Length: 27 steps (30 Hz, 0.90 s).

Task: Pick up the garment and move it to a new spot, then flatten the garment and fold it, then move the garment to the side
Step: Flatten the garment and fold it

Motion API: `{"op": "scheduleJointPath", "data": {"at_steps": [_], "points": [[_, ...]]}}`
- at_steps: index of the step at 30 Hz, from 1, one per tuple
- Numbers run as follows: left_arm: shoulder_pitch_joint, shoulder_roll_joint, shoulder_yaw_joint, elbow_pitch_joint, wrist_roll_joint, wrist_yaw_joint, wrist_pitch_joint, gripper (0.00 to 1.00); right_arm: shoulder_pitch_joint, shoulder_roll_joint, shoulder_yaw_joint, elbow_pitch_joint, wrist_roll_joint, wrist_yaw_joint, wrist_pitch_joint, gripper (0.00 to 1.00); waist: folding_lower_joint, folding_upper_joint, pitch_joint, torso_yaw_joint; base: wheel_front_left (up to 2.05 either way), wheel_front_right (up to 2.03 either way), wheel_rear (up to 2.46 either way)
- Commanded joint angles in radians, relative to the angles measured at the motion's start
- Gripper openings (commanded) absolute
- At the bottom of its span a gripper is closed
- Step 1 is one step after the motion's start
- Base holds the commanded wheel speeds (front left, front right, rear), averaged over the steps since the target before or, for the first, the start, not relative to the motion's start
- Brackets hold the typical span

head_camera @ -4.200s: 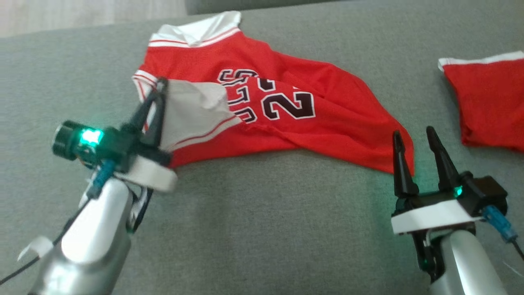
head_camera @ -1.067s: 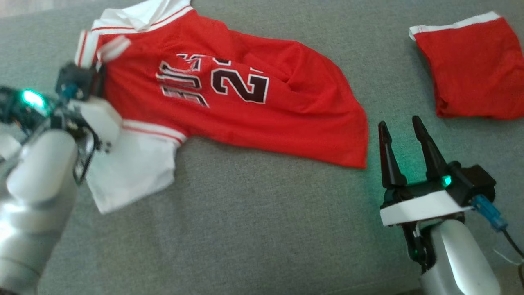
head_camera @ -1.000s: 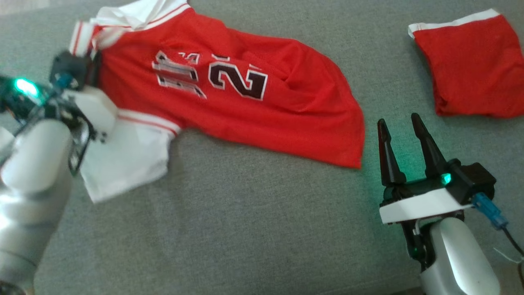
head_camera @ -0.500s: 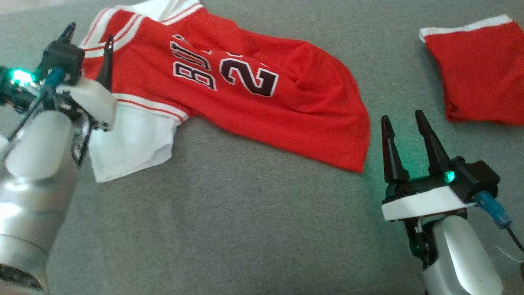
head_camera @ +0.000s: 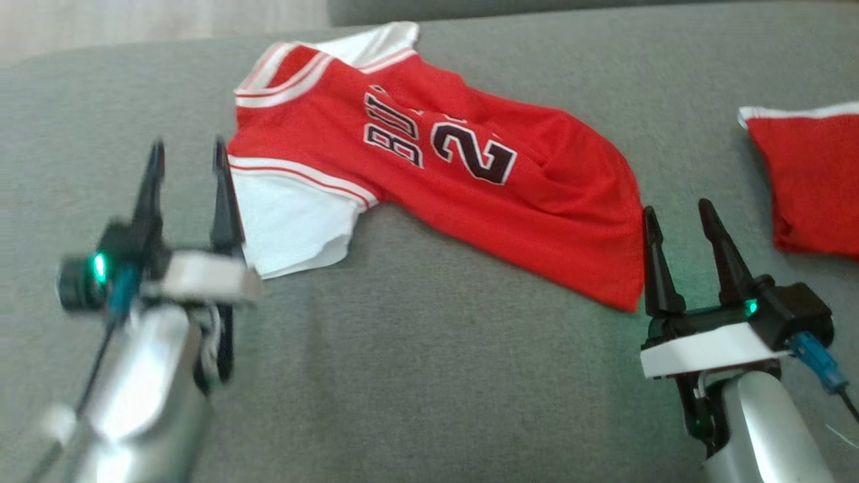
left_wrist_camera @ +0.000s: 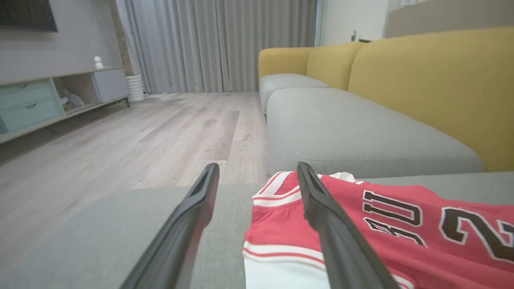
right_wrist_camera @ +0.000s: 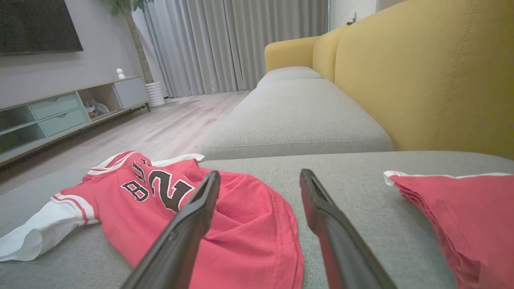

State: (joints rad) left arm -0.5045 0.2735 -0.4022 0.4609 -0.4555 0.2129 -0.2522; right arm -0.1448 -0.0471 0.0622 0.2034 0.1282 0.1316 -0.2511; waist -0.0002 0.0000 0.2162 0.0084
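The garment (head_camera: 429, 174) is a red jersey with white sleeves and dark lettering, lying spread but wrinkled on the grey couch seat (head_camera: 416, 376). It also appears in the left wrist view as the garment (left_wrist_camera: 393, 224) and in the right wrist view as the garment (right_wrist_camera: 225, 216). My left gripper (head_camera: 186, 153) stands open just left of the white sleeve, holding nothing. My right gripper (head_camera: 678, 213) is open beside the jersey's lower right hem, apart from the cloth.
A second red piece of clothing (head_camera: 812, 181) with a white band lies at the right edge of the seat. Yellow back cushions (right_wrist_camera: 433, 76) rise behind the seat. Wooden floor (left_wrist_camera: 120, 140) and a low cabinet (left_wrist_camera: 48, 100) lie beyond the couch.
My left gripper has opened and let go of the jersey's sleeve end, then drawn back toward me. The head camera has shifted. The right gripper stays open and still.
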Motion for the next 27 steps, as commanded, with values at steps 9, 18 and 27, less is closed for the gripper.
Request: {"op": "scheduleJointPath", "data": {"at_steps": [9, 18, 27], "points": [[0.221, -0.079, 0.154, -0.183, 0.012, -0.013, -0.009, 1.00, 0.022, -0.003, 0.018, -0.034, -0.022, -0.001, -0.011, 1.00, 0.0002, 0.0000, -0.051, 0.039, 0.00, 0.00, 0.00], [0.250, -0.126, 0.206, -0.156, 0.073, -0.057, -0.009, 1.00, 0.020, -0.003, 0.031, -0.034, -0.023, -0.001, -0.011, 1.00, 0.0002, 0.0000, -0.045, 0.017, 0.00, 0.00, 0.00], [0.193, -0.105, 0.181, 0.040, 0.098, -0.084, 0.049, 1.00, 0.022, -0.003, 0.039, -0.036, -0.018, -0.001, -0.011, 1.00, 0.0002, 0.0000, -0.026, -0.007, 0.00, 0.00, 0.00]]}}
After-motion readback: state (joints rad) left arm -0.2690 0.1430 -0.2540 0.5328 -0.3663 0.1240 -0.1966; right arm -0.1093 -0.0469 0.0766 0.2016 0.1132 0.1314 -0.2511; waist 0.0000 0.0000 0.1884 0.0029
